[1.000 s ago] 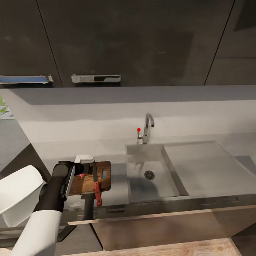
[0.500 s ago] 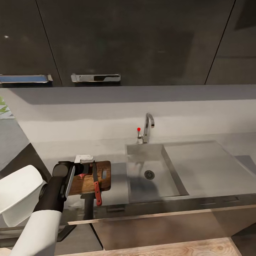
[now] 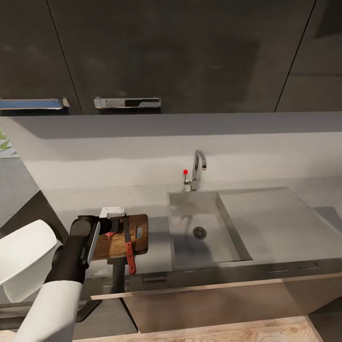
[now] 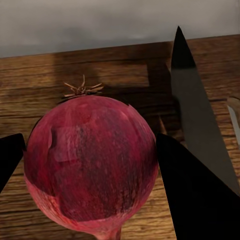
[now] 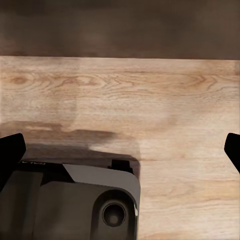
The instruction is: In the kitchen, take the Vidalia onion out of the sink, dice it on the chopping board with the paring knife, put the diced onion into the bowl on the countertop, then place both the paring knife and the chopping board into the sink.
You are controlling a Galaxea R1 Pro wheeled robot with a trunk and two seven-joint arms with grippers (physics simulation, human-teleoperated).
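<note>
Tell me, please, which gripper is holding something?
The left gripper: its fingers clamp the red onion above the chopping board; the right gripper's fingers are spread apart, empty.

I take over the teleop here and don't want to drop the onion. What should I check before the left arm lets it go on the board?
1. Onion between the fingers of the left pincer: ok, a dark finger sits against each side.
2. Onion above the chopping board: ok, wood grain lies behind it.
3. Onion resting on the board rather than hanging above it: cannot tell.
4. Paring knife out of the way: not ok, its blade lies on the board right beside the onion.
5. Sink emptied of the onion: ok, the basin shows just its drain.
6. Right pincer free for the knife: ok, open, pointing at the wood floor.
</note>
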